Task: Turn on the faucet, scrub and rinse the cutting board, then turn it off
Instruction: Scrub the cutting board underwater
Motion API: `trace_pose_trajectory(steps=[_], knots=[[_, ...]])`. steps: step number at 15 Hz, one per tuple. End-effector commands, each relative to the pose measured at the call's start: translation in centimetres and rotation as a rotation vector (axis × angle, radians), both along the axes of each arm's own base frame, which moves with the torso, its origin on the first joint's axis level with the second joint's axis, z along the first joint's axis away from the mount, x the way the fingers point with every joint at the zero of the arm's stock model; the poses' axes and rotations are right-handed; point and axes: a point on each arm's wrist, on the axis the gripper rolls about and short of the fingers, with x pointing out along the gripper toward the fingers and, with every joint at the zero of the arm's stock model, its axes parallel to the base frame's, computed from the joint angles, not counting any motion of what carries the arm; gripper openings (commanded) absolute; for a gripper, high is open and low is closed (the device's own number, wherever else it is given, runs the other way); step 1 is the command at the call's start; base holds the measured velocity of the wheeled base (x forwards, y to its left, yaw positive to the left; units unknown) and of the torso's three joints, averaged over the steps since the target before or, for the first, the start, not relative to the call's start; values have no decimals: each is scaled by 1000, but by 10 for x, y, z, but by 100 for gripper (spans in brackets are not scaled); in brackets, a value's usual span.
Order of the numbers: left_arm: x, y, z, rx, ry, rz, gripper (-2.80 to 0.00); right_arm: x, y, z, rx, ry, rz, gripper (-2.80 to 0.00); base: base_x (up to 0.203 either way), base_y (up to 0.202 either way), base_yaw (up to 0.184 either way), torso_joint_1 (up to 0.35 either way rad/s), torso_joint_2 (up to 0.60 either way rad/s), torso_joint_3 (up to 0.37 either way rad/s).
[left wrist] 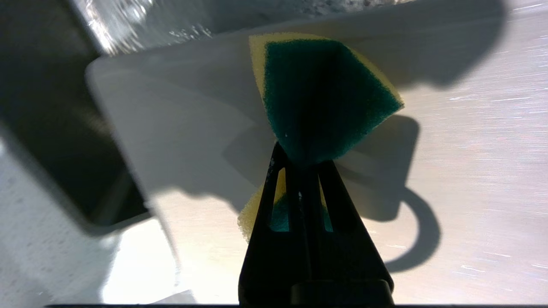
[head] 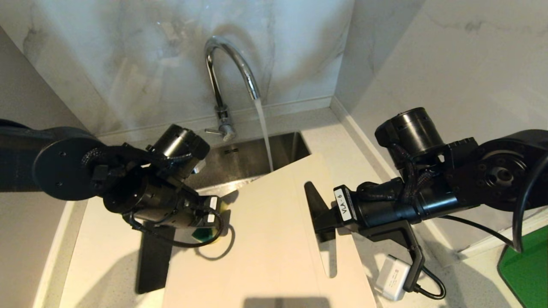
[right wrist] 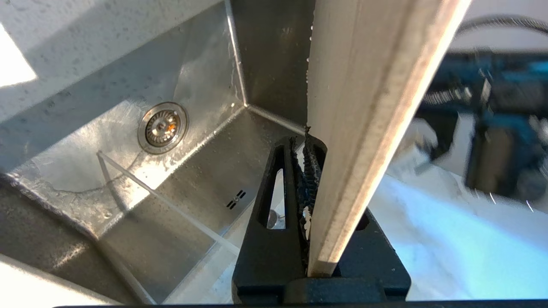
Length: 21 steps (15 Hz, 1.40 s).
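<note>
Water pours from the chrome faucet (head: 231,64) into the sink (head: 239,160) just past the far edge of the cutting board (head: 274,239). The pale board is held tilted over the sink. Its handle cutout (head: 329,256) lies near my right gripper (head: 317,205), which is shut on the board's right edge (right wrist: 368,107). In the right wrist view, that gripper (right wrist: 309,145) has one finger hidden behind the board. My left gripper (left wrist: 302,156) is shut on a green and yellow sponge (left wrist: 321,98). It hovers at the board's left side (left wrist: 471,171), sponge (head: 204,233) pointing down.
The steel sink has a round drain (right wrist: 162,127) and an overflow slot. A dark corner of the sink shows at the left. Marble walls close in behind and at the right. A green surface (head: 526,269) shows at the far right.
</note>
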Motion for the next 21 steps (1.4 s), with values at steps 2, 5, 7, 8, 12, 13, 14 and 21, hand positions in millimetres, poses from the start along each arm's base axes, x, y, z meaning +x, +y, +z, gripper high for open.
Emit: trace_pose_trajectory(steps=[2, 5, 7, 8, 12, 13, 14, 21], knots=[[-3, 43, -21, -27, 8, 89, -280, -2, -1, -1, 3, -16, 12, -280, 0, 0, 0, 0, 0, 0], [7, 82, -26, -81, 26, 174, -280, -3, -2, 0, 7, -20, 12, -280, 0, 0, 0, 0, 0, 0], [15, 109, -27, -115, 42, 222, -280, -4, -3, 2, 9, -25, 9, -280, 0, 0, 0, 0, 0, 0], [18, 122, -25, -137, 43, 236, -280, -4, -3, 2, 9, -25, 10, -280, 0, 0, 0, 0, 0, 0], [10, 137, 10, -187, -72, 227, -280, -5, -3, 2, 11, -26, 9, -280, 0, 0, 0, 0, 0, 0], [4, 135, 24, -205, -114, 211, -280, -4, -3, 2, 11, -25, 8, -280, 0, 0, 0, 0, 0, 0], [-4, 130, 39, -219, -142, 186, -280, -4, -3, 2, 11, -26, 8, -280, 0, 0, 0, 0, 0, 0], [-74, 51, 119, -308, -142, -129, -280, -2, -7, 3, 13, -25, -10, -280, 0, 0, 0, 0, 0, 0]])
